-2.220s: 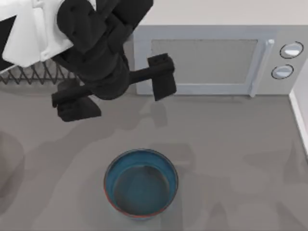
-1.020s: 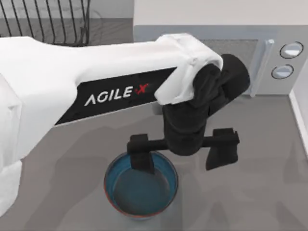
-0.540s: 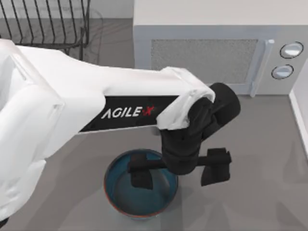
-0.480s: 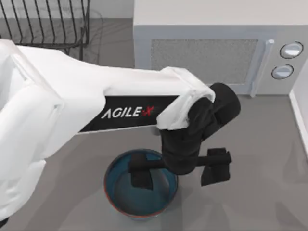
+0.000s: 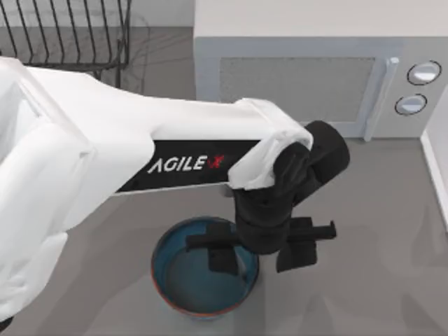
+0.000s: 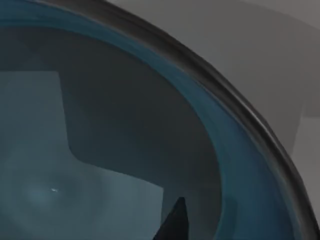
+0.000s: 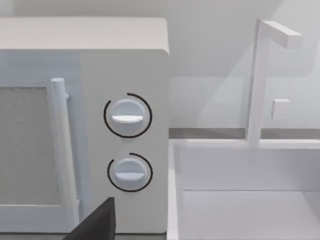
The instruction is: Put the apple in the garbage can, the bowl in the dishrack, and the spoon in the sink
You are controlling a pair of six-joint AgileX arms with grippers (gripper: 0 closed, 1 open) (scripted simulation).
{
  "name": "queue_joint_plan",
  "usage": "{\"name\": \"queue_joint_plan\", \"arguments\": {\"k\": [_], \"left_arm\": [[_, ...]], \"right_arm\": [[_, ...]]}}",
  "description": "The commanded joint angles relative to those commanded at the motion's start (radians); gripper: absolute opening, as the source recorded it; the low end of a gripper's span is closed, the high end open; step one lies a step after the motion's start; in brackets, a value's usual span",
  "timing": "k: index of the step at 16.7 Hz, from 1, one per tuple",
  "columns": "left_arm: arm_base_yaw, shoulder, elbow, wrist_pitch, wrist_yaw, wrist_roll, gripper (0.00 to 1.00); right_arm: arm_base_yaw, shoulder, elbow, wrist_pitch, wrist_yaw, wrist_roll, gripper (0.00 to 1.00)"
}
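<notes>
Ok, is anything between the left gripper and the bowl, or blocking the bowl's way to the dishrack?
Nothing visible. The left gripper straddles the bowl at its right rim, one finger inside, the other outside. The counter toward the dishrack, at the far left, shows no object, though the left arm covers much of it.

bare counter [image 5: 364, 210] right of bowl [image 5: 175, 280], microwave [image 5: 315, 77] behind

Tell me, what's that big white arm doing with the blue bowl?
The left gripper is at the bowl, one finger inside it and the other outside, straddling the right rim, apparently ready to pinch it. The bowl sits on the counter in front of the microwave. The dishrack stands at the back left.
</notes>
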Motion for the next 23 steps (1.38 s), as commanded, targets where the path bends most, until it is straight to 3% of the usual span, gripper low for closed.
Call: {"name": "queue_joint_plan", "arguments": {"k": [5,6,16,23], "left_arm": [[0.0,0.0,0.0,0.0,0.0,0.0,0.02],[0.0,0.0,0.0,0.0,0.0,0.0,0.0],[-0.001,-0.006,0.015,-0.016,0.0,0.0,0.0],[-0.003,-0.067,0.232,-0.314,0.001,-0.005,0.0]], "right_arm": [[0.0,0.0,0.0,0.0,0.0,0.0,1.0],[0.0,0.0,0.0,0.0,0.0,0.0,1.0],[0.0,0.0,0.0,0.0,0.0,0.0,1.0],[0.0,0.0,0.0,0.0,0.0,0.0,1.0]]}}
